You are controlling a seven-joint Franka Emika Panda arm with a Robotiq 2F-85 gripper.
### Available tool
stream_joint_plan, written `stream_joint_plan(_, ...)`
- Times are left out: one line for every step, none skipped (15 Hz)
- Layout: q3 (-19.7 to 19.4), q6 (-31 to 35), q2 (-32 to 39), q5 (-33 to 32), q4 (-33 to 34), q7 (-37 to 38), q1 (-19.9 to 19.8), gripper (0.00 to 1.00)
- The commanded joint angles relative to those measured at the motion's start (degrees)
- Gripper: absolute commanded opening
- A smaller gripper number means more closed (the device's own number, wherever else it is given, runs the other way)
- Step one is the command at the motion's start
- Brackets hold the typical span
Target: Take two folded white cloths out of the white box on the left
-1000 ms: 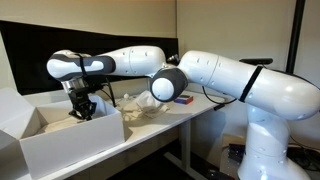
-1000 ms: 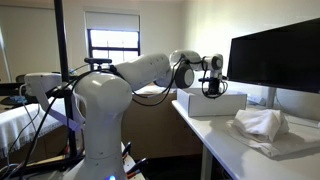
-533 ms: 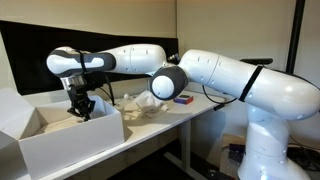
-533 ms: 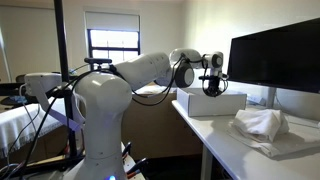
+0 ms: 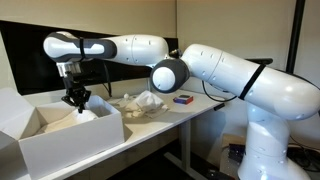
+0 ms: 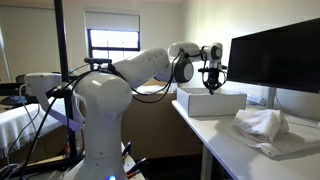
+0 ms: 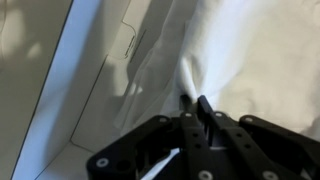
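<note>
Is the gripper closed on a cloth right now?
Shut. In the wrist view the gripper pinches a peak of white cloth, no gap showing.

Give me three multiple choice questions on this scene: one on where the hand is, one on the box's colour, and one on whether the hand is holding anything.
1. Where is the hand? A at the floor; B over the box; C behind the robot's base.
2. What colour is the box? A brown; B blue; C white.
3. What state is the hand in? A shut on a cloth; B open and empty; C out of sight.
Answers: 1 B, both exterior views show it above the box's open top. 2 C, its walls are white. 3 A, the wrist view shows the fingers pinching white fabric.
</note>
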Motion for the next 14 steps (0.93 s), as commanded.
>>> stream_joint_plan(0.9, -1.24, -2.89, 0.24, -1.12, -2.21, -0.18, 0.1)
stream_joint_plan(1.1, -1.31, -3.33, 0.33, -1.13, -2.48, -0.15, 0.09)
stream_joint_plan(1.33, -1.48, -3.78, 0.43, -1.17, -2.87, -0.16, 0.1)
stream_joint_plan(1.42, -1.59, -4.24, 0.38, -1.17, -3.06, -0.08, 0.11)
stream_joint_plan(1.67, -1.75, -4.7, 0.46, -1.19, -3.41, -0.04, 0.1)
stream_joint_plan(1.82, -1.9, -5.14, 0.45, -1.21, -3.78, 0.0, 0.11)
stream_joint_plan(1.84, -1.92, -5.56, 0.35, -1.19, -3.95, 0.07, 0.11)
stream_joint_plan(1.98, -1.95, -5.97, 0.45, -1.2, -4.19, 0.05, 0.11)
stream_joint_plan(2.07, -1.98, -6.4, 0.48, -1.2, -4.43, 0.03, 0.11)
stream_joint_plan(2.1, -2.0, -6.81, 0.44, -1.21, -4.59, 0.04, 0.11)
stream_joint_plan(2.26, -2.09, -7.25, 0.54, -1.23, -4.94, -0.04, 0.12)
stream_joint_plan(2.22, -2.14, -7.68, 0.4, -1.23, -5.05, 0.05, 0.12)
stream_joint_plan(2.32, -2.28, -8.16, 0.46, -1.23, -5.31, 0.03, 0.12)
stream_joint_plan(2.3, -2.33, -8.56, 0.39, -1.25, -5.6, 0.04, 0.12)
